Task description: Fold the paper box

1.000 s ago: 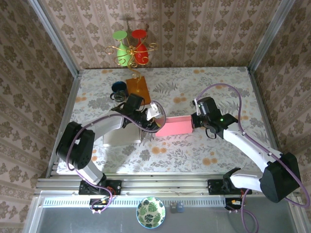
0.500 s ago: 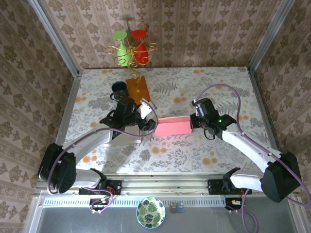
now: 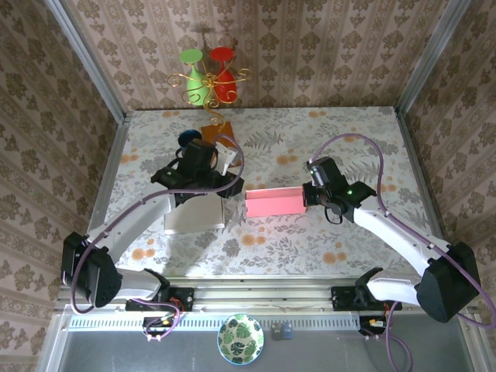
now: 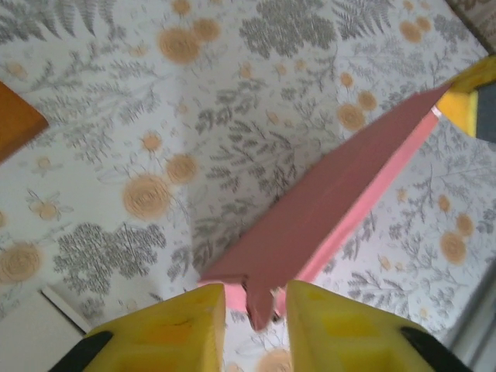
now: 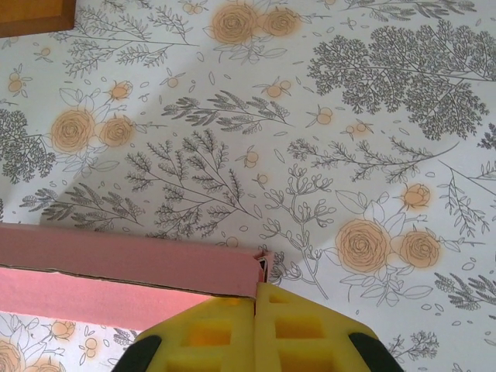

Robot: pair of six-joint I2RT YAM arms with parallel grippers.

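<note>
Centre frame, jaws of the right gripper [image 5: 256, 293] clench one end of the pink paper box [image 3: 273, 202], apparently anchoring it; the left gripper [image 4: 256, 298], jaws parted, hovers above and beside the opposite end [image 4: 260, 308].

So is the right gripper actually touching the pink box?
Touching. The right wrist view shows the right gripper shut on the end edge of the box, with the edge pinched between its yellow pads and no gap.

Standing here I count one pink box [image 3: 273, 202], one white pad [image 3: 194, 216], one orange board [image 3: 211, 132], one dark cup [image 3: 186, 138], two goblets [image 3: 191, 56] [image 3: 222, 54] and one leafy bowl [image 3: 240, 339].
</note>
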